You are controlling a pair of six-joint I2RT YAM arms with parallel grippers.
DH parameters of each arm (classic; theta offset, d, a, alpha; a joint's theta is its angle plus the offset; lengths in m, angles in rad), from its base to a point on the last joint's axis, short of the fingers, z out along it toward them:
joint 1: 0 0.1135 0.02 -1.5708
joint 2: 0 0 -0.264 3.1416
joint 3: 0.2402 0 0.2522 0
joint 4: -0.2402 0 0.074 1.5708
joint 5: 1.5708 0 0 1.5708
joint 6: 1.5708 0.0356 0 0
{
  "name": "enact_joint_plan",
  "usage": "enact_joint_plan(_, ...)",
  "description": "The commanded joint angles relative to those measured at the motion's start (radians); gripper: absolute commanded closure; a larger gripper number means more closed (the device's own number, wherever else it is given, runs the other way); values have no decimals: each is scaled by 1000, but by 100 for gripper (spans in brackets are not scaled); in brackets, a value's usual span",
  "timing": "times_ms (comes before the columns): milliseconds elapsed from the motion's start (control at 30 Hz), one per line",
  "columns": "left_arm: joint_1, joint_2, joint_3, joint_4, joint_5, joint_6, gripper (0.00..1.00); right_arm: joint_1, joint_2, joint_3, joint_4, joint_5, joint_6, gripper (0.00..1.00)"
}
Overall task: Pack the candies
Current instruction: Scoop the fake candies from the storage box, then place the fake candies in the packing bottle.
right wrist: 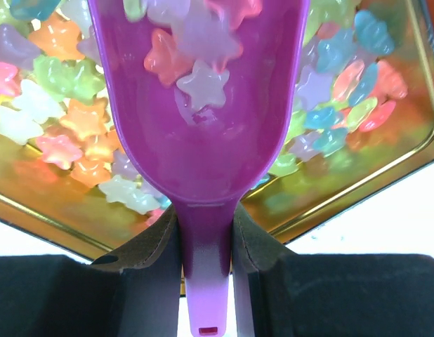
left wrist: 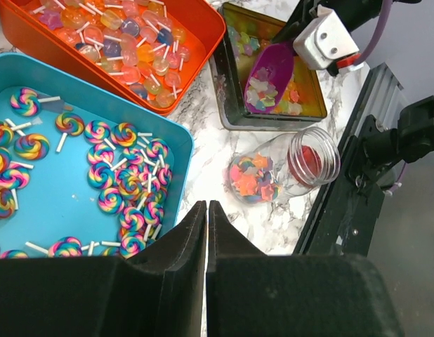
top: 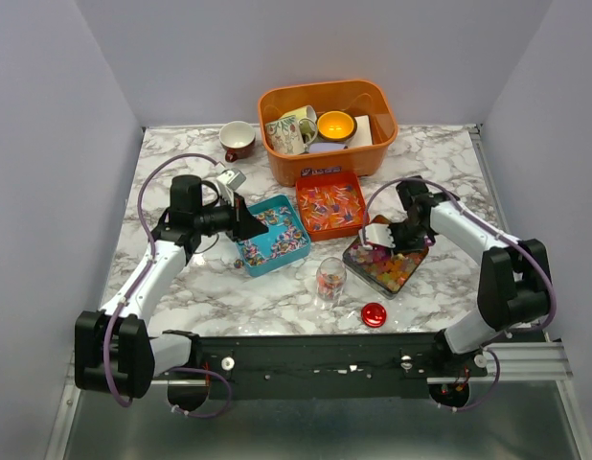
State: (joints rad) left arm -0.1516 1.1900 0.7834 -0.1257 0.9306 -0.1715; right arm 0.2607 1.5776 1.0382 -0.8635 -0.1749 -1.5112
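Candies (top: pixel 387 266) sit in three open containers mid-table: swirl lollies (left wrist: pixel 126 189) in blue tray (left wrist: pixel 183 144), round lollies (left wrist: pixel 126 42) in orange tray (left wrist: pixel 62 63), jelly stars (right wrist: pixel 59 147) in tin (left wrist: pixel 227 91).

Right gripper (right wrist: pixel 203 239) is clamped on the scoop (right wrist: pixel 203 140) handle. The bowl is down in the tin among the stars with a few already in it, so this looks like mid-scoop. Holding it by the handle end keeps the fingers out of the candy.

Jar (top: pixel 330 280) stands open between blue tray and tin, near the scoop, so the transfer is short. It has a layer of stars at the bottom and is mostly unfilled. Lid (top: pixel 374 313) lies on the table just beside it, toward the front edge, clear of the pour path.

Left gripper (left wrist: pixel 206 210) has its jaws pressed together and holds nothing. It hovers at the near edge of the blue tray, looks parked. Nothing steadies the jar, so there's a tip risk on pour.
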Motion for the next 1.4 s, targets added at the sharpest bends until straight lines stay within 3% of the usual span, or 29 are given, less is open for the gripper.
enact_joint_plan(0, 6, 14, 57, -67, -26, 64, 85, -50, -39, -30, 23, -118, 19, 99)
enact_joint_plan(267, 6, 69, 88, -55, -29, 73, 84, -169, -128, -55, 9, -276, 34, 99)
enact_joint_plan(433, 6, 89, 114, -43, -33, 70, 78, -195, -226, -83, 31, -379, 127, 99)
enact_joint_plan(467, 6, 88, 114, -35, -39, 66, 66, -195, -237, -69, -1, -393, 126, 99)
enact_joint_plan(533, 10, 82, 111, -11, -50, 37, 53, -183, -277, -38, -29, -413, 178, 99)
enact_joint_plan(567, 18, 82, 111, -9, -55, 32, 3, -183, -286, 12, -40, -422, 196, 99)
enact_joint_plan(733, 20, 97, 97, -23, -130, 8, 1, -143, -242, 233, -178, -440, 284, 99)
enact_joint_plan(900, 21, 37, 66, -35, -284, 0, 1, 30, -269, 302, -218, -200, 237, 99)
enact_joint_plan(1033, 30, -18, 40, -60, -358, 29, 1, 149, -208, 379, -357, -68, 229, 99)
enact_joint_plan(1367, 89, -131, 24, -77, -469, 52, 1, 279, -209, 336, -422, 232, 95, 99)
